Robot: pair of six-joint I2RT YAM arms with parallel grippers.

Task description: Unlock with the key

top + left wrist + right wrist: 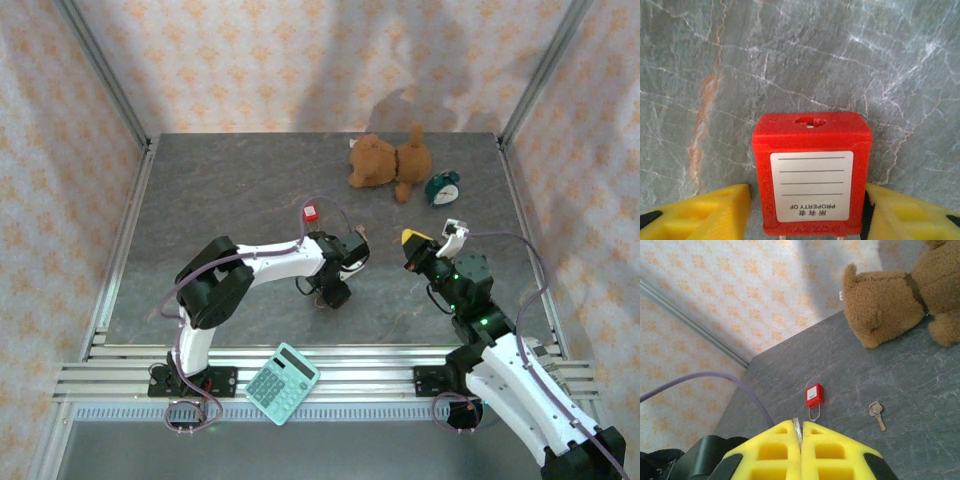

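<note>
From above, the red padlock (311,212) lies mid-table, teddy bear (383,162) clear by the far edge. Left wrist: a hard, slick lock body (811,175) sits between my left jaws' pads (700,215), keyhole (810,121) outward; clamped or not, I cannot tell. Right wrist: my right jaws clench a thin metal strip (797,429); a small stiff key (877,412), best pinched by its bow, lies beside the padlock.

Two robot arms (270,262), two red padlocks (811,172), one loose key (877,412), one brown teddy bear (385,160), one alarm clock (443,187), one green calculator (283,383).
</note>
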